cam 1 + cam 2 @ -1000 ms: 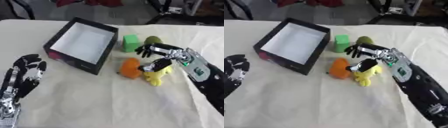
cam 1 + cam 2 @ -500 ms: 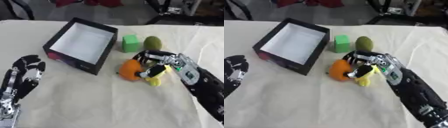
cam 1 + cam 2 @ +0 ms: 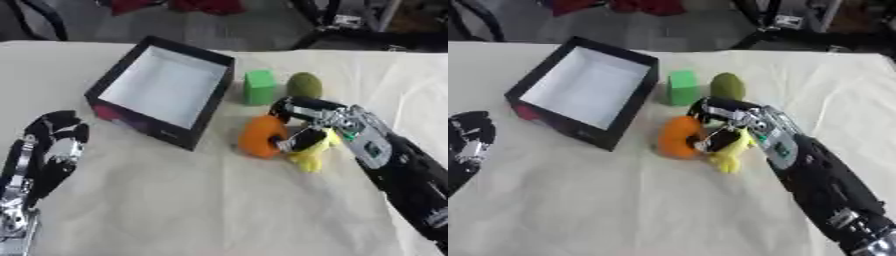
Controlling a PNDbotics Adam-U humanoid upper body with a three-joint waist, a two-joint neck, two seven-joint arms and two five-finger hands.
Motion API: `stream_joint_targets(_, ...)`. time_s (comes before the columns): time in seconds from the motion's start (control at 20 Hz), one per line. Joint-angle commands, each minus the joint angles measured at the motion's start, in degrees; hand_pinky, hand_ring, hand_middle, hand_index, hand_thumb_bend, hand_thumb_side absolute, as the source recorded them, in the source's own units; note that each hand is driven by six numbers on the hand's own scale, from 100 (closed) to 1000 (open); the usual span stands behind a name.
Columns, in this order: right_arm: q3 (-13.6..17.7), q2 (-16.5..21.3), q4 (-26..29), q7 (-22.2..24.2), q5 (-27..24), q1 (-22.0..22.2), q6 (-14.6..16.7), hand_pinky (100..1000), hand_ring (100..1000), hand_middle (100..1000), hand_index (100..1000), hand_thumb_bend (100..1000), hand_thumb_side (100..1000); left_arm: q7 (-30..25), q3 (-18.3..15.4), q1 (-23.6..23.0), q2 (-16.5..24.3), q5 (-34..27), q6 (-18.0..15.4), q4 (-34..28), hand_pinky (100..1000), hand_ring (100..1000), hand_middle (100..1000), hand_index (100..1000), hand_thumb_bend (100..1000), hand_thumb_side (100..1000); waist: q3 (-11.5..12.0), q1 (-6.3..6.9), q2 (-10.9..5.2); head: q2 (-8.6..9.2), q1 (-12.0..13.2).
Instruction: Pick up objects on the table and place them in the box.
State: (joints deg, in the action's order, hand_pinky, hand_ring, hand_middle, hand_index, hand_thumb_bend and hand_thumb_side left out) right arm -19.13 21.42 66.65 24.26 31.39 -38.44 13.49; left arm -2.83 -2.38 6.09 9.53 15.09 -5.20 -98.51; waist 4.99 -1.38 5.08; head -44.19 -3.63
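Black card walls and a white floor make up the box (image 3: 162, 90), sitting at ten o'clock on our table (image 3: 201, 210) and holding nothing yet. Our right hand (image 3: 308, 125) reaches in from four o'clock, fingers curled round the orange ball (image 3: 261, 136) at centre; it looks light, smooth and firm, best cupped across its widest part. Touching it at five o'clock lies a yellow toy (image 3: 311, 152), probably soft. At twelve sit a green block (image 3: 259, 86) and an olive fruit (image 3: 304, 85). Our left hand (image 3: 48, 150) rests at eight o'clock, fingers relaxed.
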Motion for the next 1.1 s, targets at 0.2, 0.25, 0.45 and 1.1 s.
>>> stream_joint_targets(0.2, 0.5, 2.6, 6.2, -6.1, -4.3, -3.5, -1.9, 678, 623, 617, 355, 100, 139, -0.2, 0.0, 0.3, 0.6, -0.2, -0.1, -0.5, 791, 800, 758, 691, 359, 607, 0.1, 0.76, -1.79, 0.07, 0.0)
stream_joint_targets(0.25, 0.2, 2.9, 7.1, -6.7, -5.1, -4.3, -2.2, 679, 624, 618, 355, 100, 139, -0.3, 0.0, 0.3, 0.6, -0.2, -0.1, -0.5, 791, 800, 758, 691, 358, 607, 0.1, 0.78, -1.79, 0.07, -0.1)
stream_joint_targets(0.45, 0.1, 3.0, 9.0, -7.3, -7.1, -8.4, -3.4, 682, 625, 620, 360, 100, 137, -0.4, 0.1, 0.4, 0.5, -0.3, -0.1, -0.5, 791, 798, 756, 691, 358, 608, 0.6, 0.93, -1.74, 0.07, -0.4)
stream_joint_targets(1.1, 6.1, -10.2, -7.6, -4.8, 2.6, -20.3, -10.7, 691, 650, 639, 565, 111, 189, -3.3, 3.0, 3.3, -1.2, -0.8, -0.9, -0.1, 790, 789, 746, 691, 353, 609, 7.1, 1.75, -0.03, 0.07, -7.1)
